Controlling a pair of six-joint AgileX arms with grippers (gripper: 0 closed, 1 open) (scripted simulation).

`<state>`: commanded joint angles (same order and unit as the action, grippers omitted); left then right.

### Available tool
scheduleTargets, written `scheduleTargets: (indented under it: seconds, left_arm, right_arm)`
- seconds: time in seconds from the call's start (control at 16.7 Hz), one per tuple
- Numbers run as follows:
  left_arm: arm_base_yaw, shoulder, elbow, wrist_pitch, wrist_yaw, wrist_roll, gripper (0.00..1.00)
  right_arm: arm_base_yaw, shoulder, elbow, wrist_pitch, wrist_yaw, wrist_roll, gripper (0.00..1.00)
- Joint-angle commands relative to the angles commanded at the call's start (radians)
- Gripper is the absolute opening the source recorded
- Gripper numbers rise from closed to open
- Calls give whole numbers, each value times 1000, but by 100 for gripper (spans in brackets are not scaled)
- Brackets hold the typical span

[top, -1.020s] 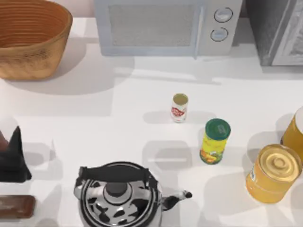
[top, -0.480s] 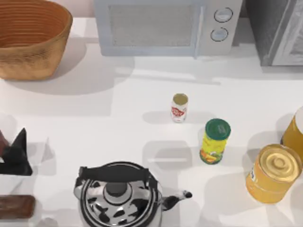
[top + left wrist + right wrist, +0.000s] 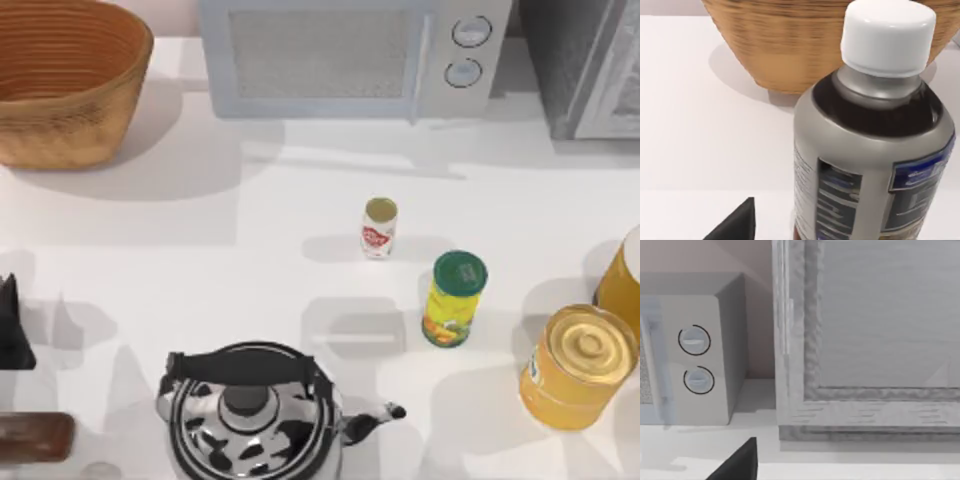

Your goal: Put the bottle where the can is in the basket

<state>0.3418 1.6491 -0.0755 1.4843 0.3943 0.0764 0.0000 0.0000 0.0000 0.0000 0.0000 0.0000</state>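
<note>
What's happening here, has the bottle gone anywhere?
Not yet placed. The left gripper sits at the table's left edge, and its wrist camera looks straight at the white-capped bottle, with the basket behind it at the back left. No grip on the bottle can be confirmed. The can stands on the open table near the middle, not in the basket. The right gripper is idle, facing the grey cabinet at the back right.
</note>
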Motion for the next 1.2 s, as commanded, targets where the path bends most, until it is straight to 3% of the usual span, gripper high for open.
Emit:
scheduleTargets:
  seconds: [0.18, 0.54, 0.9, 1.2]
  left_arm:
    - [31, 76, 10, 79, 7, 21, 100]
    - [26, 86, 28, 80, 5, 22, 100]
    - [-30, 162, 189, -5, -52, 8, 100]
    - [-82, 265, 230, 62, -102, -4, 100]
  right_arm:
    - [0, 0, 0, 0, 0, 0, 100]
    - [0, 0, 0, 0, 0, 0, 100]
    - [0, 0, 0, 0, 0, 0, 100]
    - [0, 0, 0, 0, 0, 0, 100]
